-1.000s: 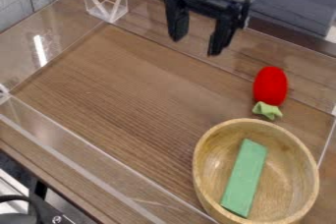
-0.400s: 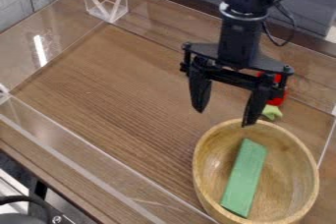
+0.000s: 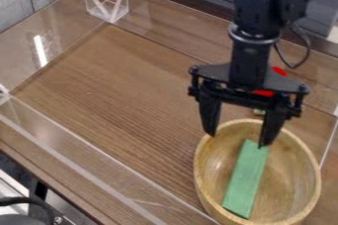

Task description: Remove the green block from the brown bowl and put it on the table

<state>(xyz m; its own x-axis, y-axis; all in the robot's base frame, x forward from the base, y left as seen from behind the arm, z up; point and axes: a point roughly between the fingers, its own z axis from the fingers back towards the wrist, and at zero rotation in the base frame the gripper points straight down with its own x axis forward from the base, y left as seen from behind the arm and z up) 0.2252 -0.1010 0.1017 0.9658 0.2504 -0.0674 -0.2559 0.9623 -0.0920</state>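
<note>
The gripper (image 3: pixel 243 131) hangs wide open over the brown bowl (image 3: pixel 211 152), fingers straddling the green block (image 3: pixel 247 177) for a grab.

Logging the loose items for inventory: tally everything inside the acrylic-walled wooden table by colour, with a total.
Green: 1, the long flat green block.
Tan: 1, the wide round wooden bowl holding it.
Red: 1, a small red toy, mostly hidden behind the arm.
Total: 3.
</note>
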